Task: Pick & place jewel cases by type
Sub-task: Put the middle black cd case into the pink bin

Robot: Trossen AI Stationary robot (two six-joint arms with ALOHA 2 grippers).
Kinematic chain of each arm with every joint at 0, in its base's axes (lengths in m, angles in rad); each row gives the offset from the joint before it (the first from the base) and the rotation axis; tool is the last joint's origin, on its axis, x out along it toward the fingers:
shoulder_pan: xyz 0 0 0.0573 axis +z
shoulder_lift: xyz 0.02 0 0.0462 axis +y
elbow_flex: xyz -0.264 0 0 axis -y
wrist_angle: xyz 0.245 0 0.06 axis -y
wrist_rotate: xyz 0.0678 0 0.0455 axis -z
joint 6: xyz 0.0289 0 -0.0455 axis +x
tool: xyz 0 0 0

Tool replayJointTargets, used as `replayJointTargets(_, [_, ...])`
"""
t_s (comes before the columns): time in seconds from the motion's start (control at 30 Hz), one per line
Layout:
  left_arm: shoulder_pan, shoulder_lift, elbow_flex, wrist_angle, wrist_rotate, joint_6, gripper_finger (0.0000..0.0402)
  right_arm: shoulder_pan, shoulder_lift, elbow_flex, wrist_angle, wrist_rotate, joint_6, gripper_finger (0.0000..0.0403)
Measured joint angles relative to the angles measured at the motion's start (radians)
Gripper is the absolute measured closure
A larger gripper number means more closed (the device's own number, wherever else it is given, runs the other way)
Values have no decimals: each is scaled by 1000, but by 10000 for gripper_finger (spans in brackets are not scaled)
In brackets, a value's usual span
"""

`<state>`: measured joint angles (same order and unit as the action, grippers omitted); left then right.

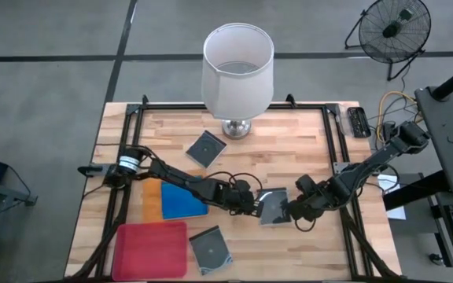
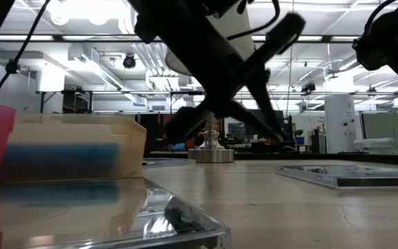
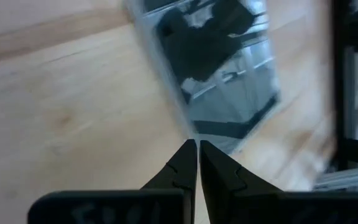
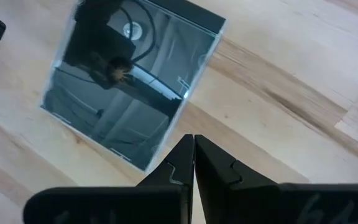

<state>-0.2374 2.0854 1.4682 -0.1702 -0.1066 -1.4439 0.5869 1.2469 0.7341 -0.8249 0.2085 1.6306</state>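
A dark transparent jewel case (image 1: 272, 206) lies flat on the wooden table, between my two grippers. My left gripper (image 1: 254, 203) is shut, its tips at the case's left edge (image 3: 188, 127). My right gripper (image 1: 289, 211) is shut, its tips just off the case's right edge (image 4: 166, 140). Another dark case (image 1: 207, 148) lies near the lamp, and a third (image 1: 212, 248) lies at the near edge. A blue case (image 1: 182, 201) rests on the orange tray (image 1: 151, 200). My left gripper points slanting down from the table's left, its shut tips right at the middle case's edge (image 3: 188, 127); I cannot tell whether they touch it. My right gripper points steeply down beside the case's opposite edge (image 4: 166, 140); I cannot tell whether it touches.
A white-shaded lamp (image 1: 237, 67) stands on its metal base (image 1: 237, 127) at the far middle. A pink-red tray (image 1: 152, 250) sits at the near left corner. A black frame (image 1: 335, 141) runs along the table's edges. Bare wood lies to the right of the lamp.
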Motion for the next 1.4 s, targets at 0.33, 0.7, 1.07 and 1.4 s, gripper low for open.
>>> replayJointTargets(0.33, [0,18,-5,-4,-45,-34,401,0,-1,-2,12,-1,-7,394])
replayJointTargets(0.7, [0,18,-18,-2,-72,-35,401,6,-1,-11,16,-3,-10,394])
replayJointTargets(1.07, [0,18,-18,16,-68,-34,374,6,-2,-17,24,-8,-10,353])
replayJointTargets(1.4, [5,18,-43,23,-46,-97,240,7,-2,-17,31,-8,-33,307])
